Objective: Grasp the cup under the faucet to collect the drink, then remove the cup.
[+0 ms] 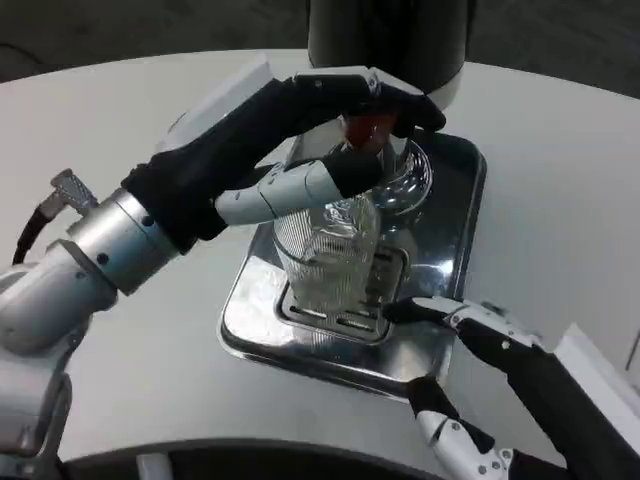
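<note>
1. White table (120,330) with a rounded edge carries the dispenser; dark floor lies beyond it.
2. Polished steel drip tray (455,215), with a slotted grate, sits below the left hand.
3. Clear ribbed cup (325,265) stands upright on the grate, directly beneath the left hand (300,150) and just beyond the fingertips of the right hand (470,325).
4. Left hand: fingers laid over the red faucet lever (368,130); thumb is below the lever, above the cup.
5. Right hand: holds nothing, fingers apart, one fingertip near the cup base.
6. Handling judgement: rigid, light, probably slippery and fragile; heavier once filled.
7. Grip the ribbed mid-wall; keep upright.
</note>
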Action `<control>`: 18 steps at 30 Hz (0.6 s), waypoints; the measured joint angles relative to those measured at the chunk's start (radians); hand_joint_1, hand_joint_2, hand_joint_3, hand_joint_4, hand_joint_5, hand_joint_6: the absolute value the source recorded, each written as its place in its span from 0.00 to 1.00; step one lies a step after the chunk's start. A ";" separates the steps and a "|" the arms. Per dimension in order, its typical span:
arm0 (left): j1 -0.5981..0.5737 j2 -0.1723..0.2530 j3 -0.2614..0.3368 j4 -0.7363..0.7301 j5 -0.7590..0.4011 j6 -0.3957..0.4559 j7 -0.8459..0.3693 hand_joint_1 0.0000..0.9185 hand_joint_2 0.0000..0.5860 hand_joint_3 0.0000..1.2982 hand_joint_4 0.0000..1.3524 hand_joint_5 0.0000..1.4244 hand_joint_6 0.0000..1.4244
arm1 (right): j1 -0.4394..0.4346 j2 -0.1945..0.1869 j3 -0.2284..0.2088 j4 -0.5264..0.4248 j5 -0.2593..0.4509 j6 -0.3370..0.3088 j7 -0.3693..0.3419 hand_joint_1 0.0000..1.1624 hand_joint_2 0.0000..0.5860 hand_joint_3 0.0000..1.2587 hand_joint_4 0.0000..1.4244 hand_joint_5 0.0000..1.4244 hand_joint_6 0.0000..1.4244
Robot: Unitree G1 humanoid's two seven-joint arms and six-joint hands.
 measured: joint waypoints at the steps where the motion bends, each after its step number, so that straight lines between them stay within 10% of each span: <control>1: 0.000 0.001 0.000 0.001 0.005 -0.006 0.001 0.00 0.09 0.37 0.26 0.26 0.16 | 0.000 0.000 -0.004 0.000 0.000 0.000 0.000 0.41 0.90 0.21 0.12 0.07 0.00; 18: 0.003 0.021 0.000 0.015 0.035 -0.063 0.021 0.00 0.10 0.39 0.27 0.26 0.17 | -0.003 0.001 -0.011 0.000 0.001 0.000 0.000 0.41 0.90 0.21 0.12 0.08 0.00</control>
